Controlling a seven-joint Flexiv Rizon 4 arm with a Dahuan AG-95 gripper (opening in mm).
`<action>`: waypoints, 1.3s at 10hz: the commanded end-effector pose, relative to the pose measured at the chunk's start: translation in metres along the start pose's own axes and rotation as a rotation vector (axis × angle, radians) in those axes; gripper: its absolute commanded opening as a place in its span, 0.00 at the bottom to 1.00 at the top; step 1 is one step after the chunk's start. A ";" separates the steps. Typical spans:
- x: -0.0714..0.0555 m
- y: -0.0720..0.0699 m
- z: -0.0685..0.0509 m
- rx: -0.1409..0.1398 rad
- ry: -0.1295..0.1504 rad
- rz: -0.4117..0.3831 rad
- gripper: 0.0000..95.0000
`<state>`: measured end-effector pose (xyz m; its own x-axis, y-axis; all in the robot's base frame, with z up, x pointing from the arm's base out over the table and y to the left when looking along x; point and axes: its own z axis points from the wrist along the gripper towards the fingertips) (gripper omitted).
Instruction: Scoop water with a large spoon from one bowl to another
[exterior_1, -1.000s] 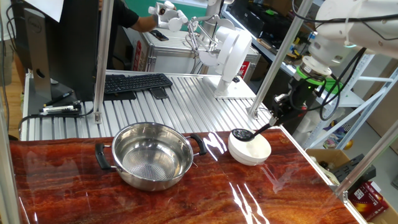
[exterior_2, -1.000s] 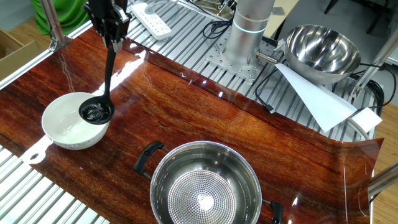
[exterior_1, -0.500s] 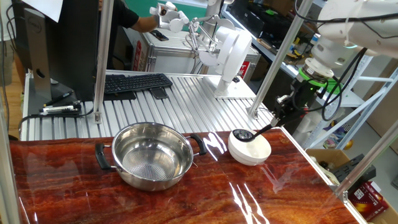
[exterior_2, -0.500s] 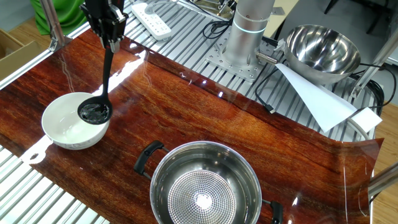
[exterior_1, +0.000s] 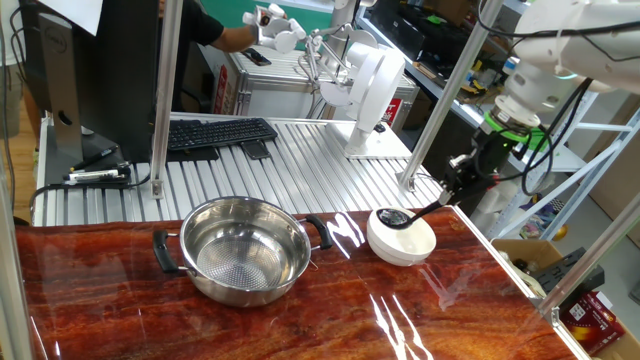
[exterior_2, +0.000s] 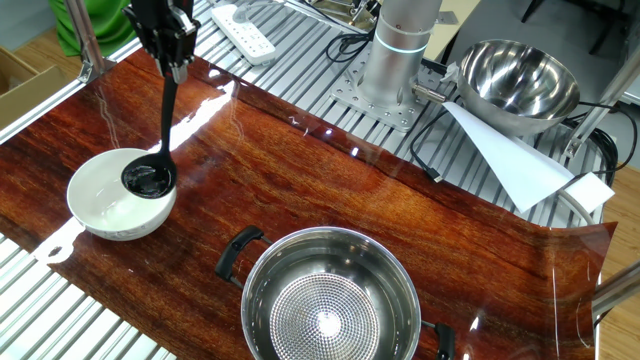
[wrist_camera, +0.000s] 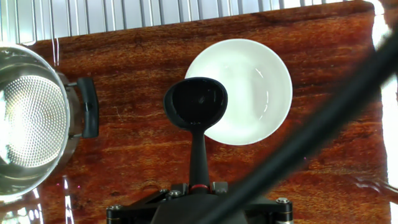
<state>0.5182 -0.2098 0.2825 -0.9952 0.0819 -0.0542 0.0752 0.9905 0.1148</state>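
We see the jaws of the gripper (exterior_2: 172, 62) clenched on the handle end of the large spoon (exterior_2: 150, 176). Its cup hangs over the rim of the white bowl (exterior_1: 402, 238), which stands near one end edge of the worktop (exterior_2: 330, 190). The steel pot (exterior_1: 245, 249) stands well apart, toward the middle.

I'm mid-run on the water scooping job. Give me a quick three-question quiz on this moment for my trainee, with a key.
1. True or false: the ladle cup is over the white bowl's rim.
2. Which vessel has two black side handles? A) white bowl B) steel pot C) neither
3. Fill in: the gripper holds the ladle by the top of its ____.

Key:
1. True; in the hand view the cup overlaps the bowl's edge on the pot side.
2. B.
3. Handle; the fingers are closed on it.
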 end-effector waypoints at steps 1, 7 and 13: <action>0.000 -0.004 0.001 -0.022 0.007 0.001 0.00; 0.000 -0.010 0.003 -0.086 0.018 0.029 0.00; 0.001 -0.016 0.004 -0.149 0.032 0.056 0.00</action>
<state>0.5164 -0.2256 0.2770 -0.9911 0.1323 -0.0122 0.1244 0.9559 0.2661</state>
